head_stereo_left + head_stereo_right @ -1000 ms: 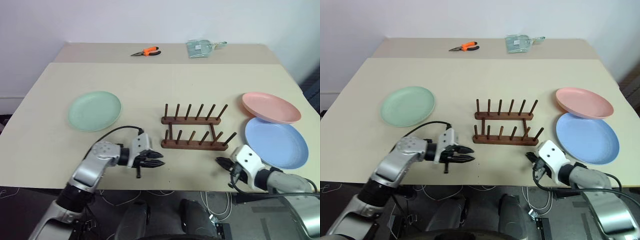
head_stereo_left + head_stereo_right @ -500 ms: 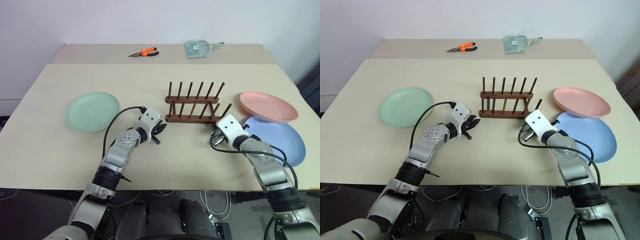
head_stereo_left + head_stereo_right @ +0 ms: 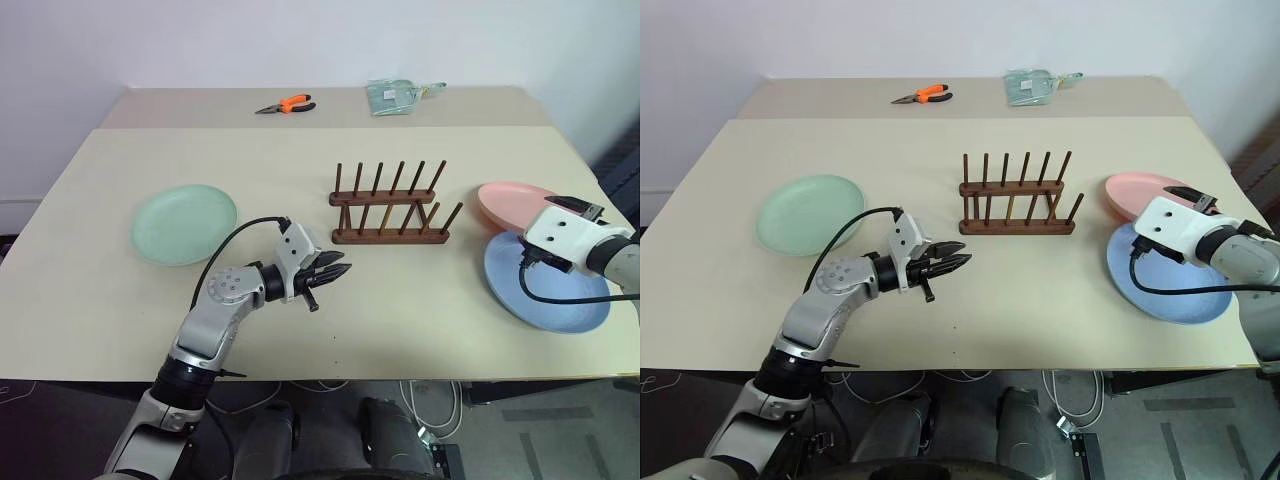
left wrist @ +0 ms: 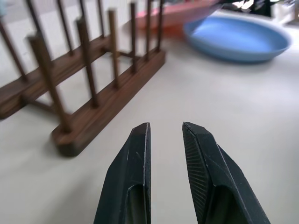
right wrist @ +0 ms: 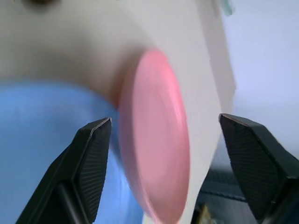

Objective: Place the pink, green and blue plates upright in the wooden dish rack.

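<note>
Over the pink plate [image 5: 156, 140] rim, right claw [image 5: 166, 140] spread wide, left claw [image 4: 163, 135] narrowly parted, empty.

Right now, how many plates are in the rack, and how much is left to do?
None yet. The wooden rack stands empty. The green plate and blue plate lie flat on the table, the pink plate tilted with its edge on the blue plate's rim. In hand: the right gripper is wide open, pointed at the pink plate, probably the first pick. The left gripper holds nothing near the rack. All three plates are left.
</note>
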Robot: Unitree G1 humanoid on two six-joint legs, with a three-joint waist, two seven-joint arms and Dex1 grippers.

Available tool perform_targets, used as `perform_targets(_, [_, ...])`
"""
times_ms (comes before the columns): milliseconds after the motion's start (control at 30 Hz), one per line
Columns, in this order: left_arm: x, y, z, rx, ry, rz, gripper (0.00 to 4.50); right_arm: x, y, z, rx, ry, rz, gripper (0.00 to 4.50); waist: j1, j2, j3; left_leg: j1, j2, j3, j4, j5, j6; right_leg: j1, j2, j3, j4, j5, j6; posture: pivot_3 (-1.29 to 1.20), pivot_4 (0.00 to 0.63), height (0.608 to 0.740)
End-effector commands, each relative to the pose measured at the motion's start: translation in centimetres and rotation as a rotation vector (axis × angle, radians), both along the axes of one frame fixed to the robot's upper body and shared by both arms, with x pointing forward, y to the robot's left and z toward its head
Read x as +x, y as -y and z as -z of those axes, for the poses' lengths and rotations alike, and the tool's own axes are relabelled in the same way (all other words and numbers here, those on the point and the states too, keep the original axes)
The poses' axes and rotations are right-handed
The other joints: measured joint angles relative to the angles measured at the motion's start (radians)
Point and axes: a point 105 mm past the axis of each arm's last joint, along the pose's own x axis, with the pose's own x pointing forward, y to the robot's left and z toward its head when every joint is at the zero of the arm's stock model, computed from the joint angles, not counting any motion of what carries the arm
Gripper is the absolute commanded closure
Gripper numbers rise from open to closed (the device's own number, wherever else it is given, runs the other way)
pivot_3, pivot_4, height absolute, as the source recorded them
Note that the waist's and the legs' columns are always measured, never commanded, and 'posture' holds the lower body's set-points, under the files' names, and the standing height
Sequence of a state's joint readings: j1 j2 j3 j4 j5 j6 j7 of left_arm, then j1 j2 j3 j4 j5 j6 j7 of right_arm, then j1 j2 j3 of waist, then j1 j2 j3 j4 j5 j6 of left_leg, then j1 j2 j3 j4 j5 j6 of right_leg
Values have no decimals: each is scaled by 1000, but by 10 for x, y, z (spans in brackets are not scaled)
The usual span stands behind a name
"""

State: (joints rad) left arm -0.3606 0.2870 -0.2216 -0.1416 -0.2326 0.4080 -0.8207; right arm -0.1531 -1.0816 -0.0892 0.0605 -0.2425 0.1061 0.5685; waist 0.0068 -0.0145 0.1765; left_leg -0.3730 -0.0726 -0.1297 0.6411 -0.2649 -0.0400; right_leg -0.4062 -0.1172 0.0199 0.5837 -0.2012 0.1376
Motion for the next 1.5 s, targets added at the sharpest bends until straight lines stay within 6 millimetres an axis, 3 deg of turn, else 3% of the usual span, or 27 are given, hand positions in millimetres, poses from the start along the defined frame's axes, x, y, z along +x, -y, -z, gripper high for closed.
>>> perform_targets(33, [-7, 10, -18, -45, 41, 56, 3444, 14, 17, 1, -64, 30, 37, 730, -1, 2, 1, 0, 0, 0, 0, 0, 0, 0, 0, 0, 0, 0, 0, 0, 150, 740])
perform_targets(133, [-6, 11, -22, -59, 43, 51, 3444, 22, 23, 9, -75, 23, 46, 1629, -4, 2, 1, 0, 0, 0, 0, 0, 0, 0, 0, 1, 0, 2, -4, 0, 150, 740])
perform_targets(300, [-10, 7, -20, -55, 42, 45, 3444, 28, 20, 6, -99, 41, 9, 4191, -3, 2, 1, 0, 0, 0, 0, 0, 0, 0, 0, 1, 0, 2, -3, 0, 150, 740])
perform_targets(333, [-10, 5, -20, -50, 43, 43, 3444, 27, 18, 3, -97, 51, -5, 4476, -3, 3, 1, 0, -1, 0, 0, 0, 0, 0, 0, 1, 0, 2, -3, 0, 150, 740])
perform_targets(433, [-8, 0, -19, -43, 44, 28, 3444, 26, 5, -22, -43, 135, -60, 4476, -3, 4, 1, 0, -1, 0, 0, 0, 0, 0, 0, 2, 0, 2, -3, 0, 150, 740])
perform_targets(533, [-3, -5, -20, -48, 44, 1, 3444, 22, -20, -68, 241, 309, -111, 4476, -6, 5, 1, 0, 0, 0, 0, 0, 0, 0, 0, 2, 0, 3, -3, 0, 150, 740])
perform_targets(600, [0, -7, -22, -55, 46, -7, 3444, 15, -56, -96, 735, 358, -216, 4476, -11, 4, 1, 0, 0, 0, 0, 0, 0, 0, 0, 2, 0, 3, -2, 0, 150, 740])
perform_targets(667, [2, -8, -23, -59, 47, -7, 3444, -1, -94, -112, 1054, 279, -393, 4476, -14, 4, 1, 0, 1, -2, 0, 0, 0, 0, 1, 1, 0, 3, -2, 0, 150, 740])
perform_targets(767, [2, -7, -24, -64, 50, 1, 3444, -10, -115, -121, 1270, 187, -478, 4476, -14, 4, 1, 0, 0, -4, 0, 0, 1, 1, 1, 0, 0, 3, -1, 0, 150, 740])
perform_targets(900, [0, -7, -26, -71, 55, 6, 3444, -9, -127, -116, 1354, 82, -501, 4476, 3, 4, 1, -1, 0, -3, 1, -1, 1, 1, 0, 0, -1, 2, -3, 0, 150, 740])
perform_targets(1033, [-1, -10, -28, -80, 53, -5, 3444, -1, -125, -105, 1370, 27, -465, 4476, 5, 4, 1, -1, 0, -3, 1, -1, 1, 0, 0, 0, -1, 2, -3, 0, 150, 740])
perform_targets(1333, [-3, -14, -25, -76, 51, -24, 3444, 11, -116, -100, 1489, -15, -413, 4476, 3, 4, 1, -1, 0, -2, 1, -1, 1, 0, 0, 0, -1, 2, -3, 0, 150, 740])
perform_targets(1433, [-2, -15, -26, -76, 51, -28, 3444, 20, -108, -100, 1453, 35, -368, 3385, 3, 4, 1, -1, 0, -2, 1, -1, 1, 0, 0, 0, -1, 2, -3, 0, 150, 740])
perform_targets(1500, [-1, -18, -27, -93, 27, -37, 3444, 22, -104, -108, 1380, 113, -372, 2426, 3, 4, 1, -1, 0, -2, 1, -1, 1, 0, 0, 0, -1, 2, -3, 0, 150, 740])
